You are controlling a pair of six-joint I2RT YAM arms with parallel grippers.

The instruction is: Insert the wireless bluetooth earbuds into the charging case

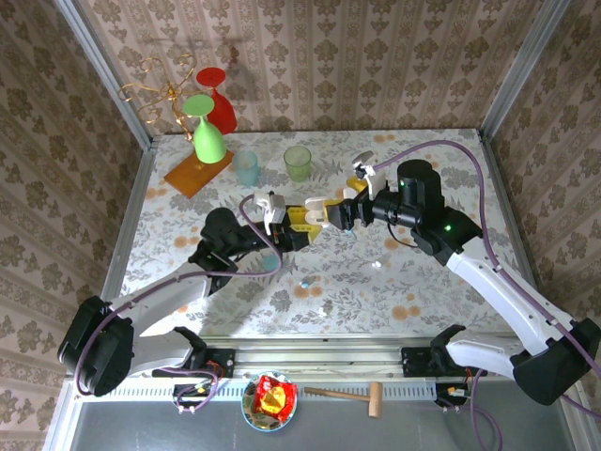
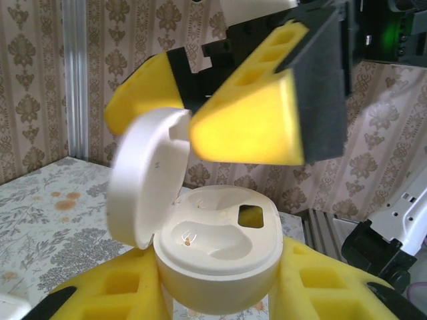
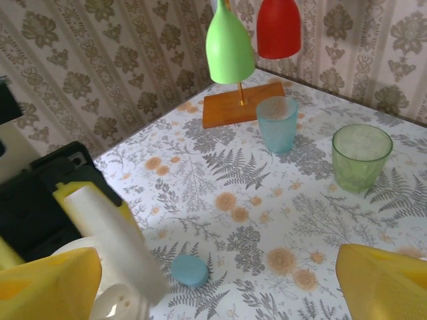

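While open, charging case [image 2: 220, 257] in left gripper [image 2: 220, 297].

Seen from above, two white robot arms reached inward over a floral-patterned table [image 1: 376, 310]. The left gripper [image 1: 302, 228] and the right gripper [image 1: 331, 212], both with yellow fingers, met almost tip to tip near the table's middle. A pale-blue earbud [image 1: 303, 280] and a white earbud [image 1: 377, 265] lay loose, well apart, nearer the arm bases. Towards the back stood a blue cup [image 1: 247, 167] and a green cup [image 1: 298, 163]. Left of them, a green goblet [image 1: 208, 132] hung upside down over an orange stand [image 1: 197, 174].
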